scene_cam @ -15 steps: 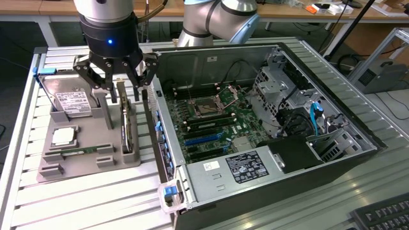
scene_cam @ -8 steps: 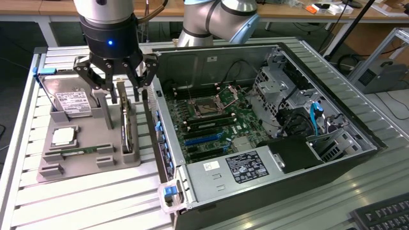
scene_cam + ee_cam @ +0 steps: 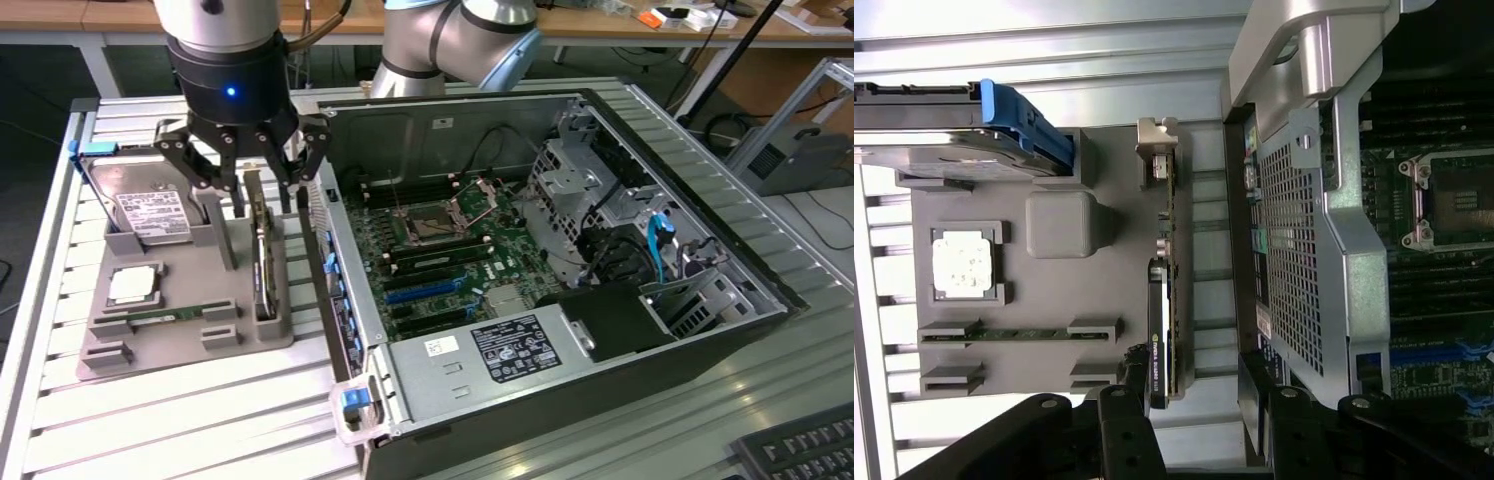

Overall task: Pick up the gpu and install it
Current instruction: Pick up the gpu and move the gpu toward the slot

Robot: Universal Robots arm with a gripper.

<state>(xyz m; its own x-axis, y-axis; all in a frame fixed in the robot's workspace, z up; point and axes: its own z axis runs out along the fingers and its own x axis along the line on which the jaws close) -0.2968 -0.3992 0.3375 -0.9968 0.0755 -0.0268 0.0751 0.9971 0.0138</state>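
Right above the gray tray (image 3: 160,350), the gripper (image 3: 260,197) hangs with jaws wide open over the gpu (image 3: 264,270), which stands on edge, probably for easy grabbing.

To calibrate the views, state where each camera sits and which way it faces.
Exterior view: off the arm, raised, looking down on the computer case and gray tray; arm and open gripper show.
Wrist view: on the wrist, looking down past its fingers onto the gpu.
Both share gpu, tray and case.
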